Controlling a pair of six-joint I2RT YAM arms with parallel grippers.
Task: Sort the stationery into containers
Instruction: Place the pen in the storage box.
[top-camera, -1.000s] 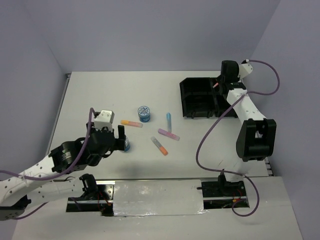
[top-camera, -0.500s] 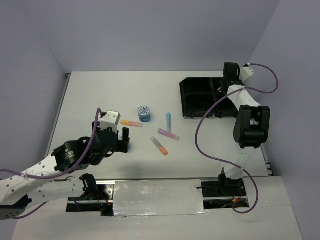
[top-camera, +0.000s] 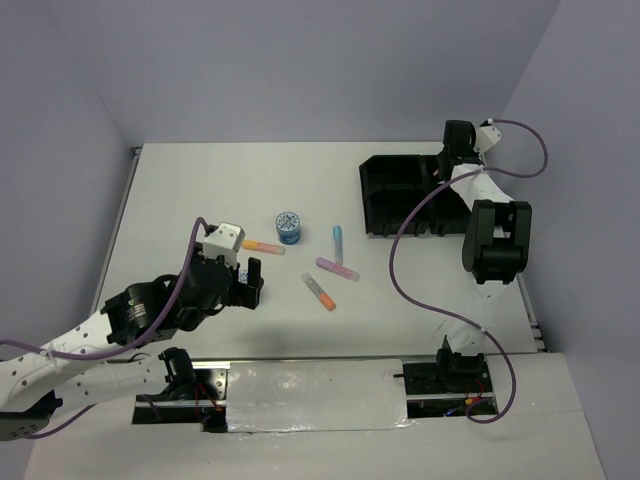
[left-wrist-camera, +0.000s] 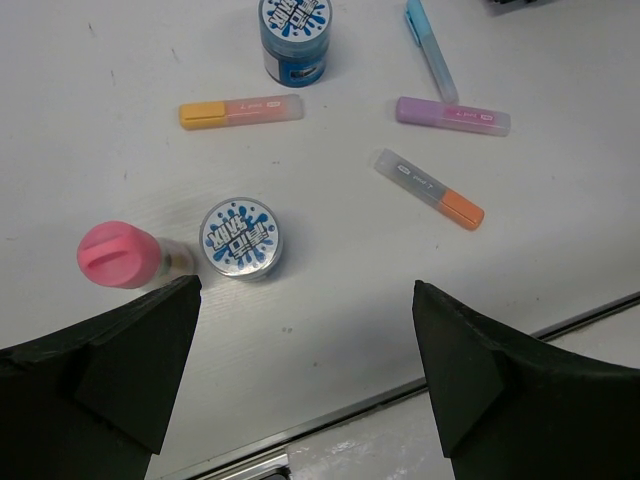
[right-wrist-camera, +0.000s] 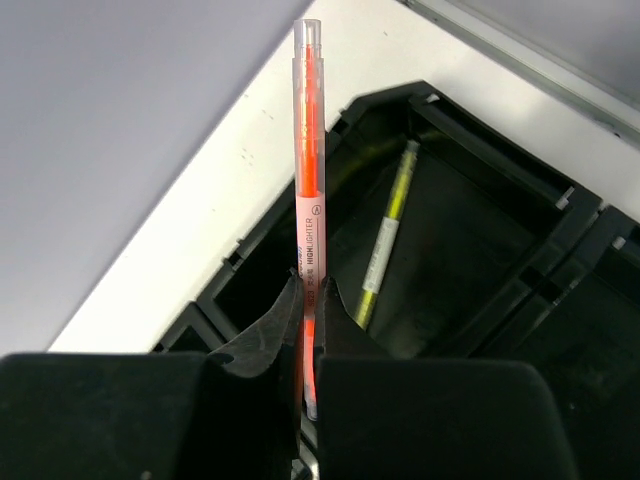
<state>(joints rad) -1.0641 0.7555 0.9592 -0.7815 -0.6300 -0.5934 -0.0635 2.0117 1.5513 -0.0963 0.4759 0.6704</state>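
A: Pink-capped bottle (left-wrist-camera: 112, 254) and blue tub (left-wrist-camera: 241, 237) stood side by side on the counter (left-wrist-camera: 100, 60). Why was the left pincer (left-wrist-camera: 306, 290) gaping empty above them?
B: Lining up a grab, I'd guess.
A: And the right pincer (right-wrist-camera: 308, 300)?
B: Clamped on an orange highlighter (right-wrist-camera: 308, 150) (held upright), over the black tray (right-wrist-camera: 500, 150) where a yellow pen (right-wrist-camera: 385, 235) lay.

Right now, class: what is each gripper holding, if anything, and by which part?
The right gripper pinches an orange highlighter near its lower end; the left gripper holds nothing.

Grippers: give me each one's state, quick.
Left gripper: open, holding nothing.
Right gripper: shut on an orange highlighter.
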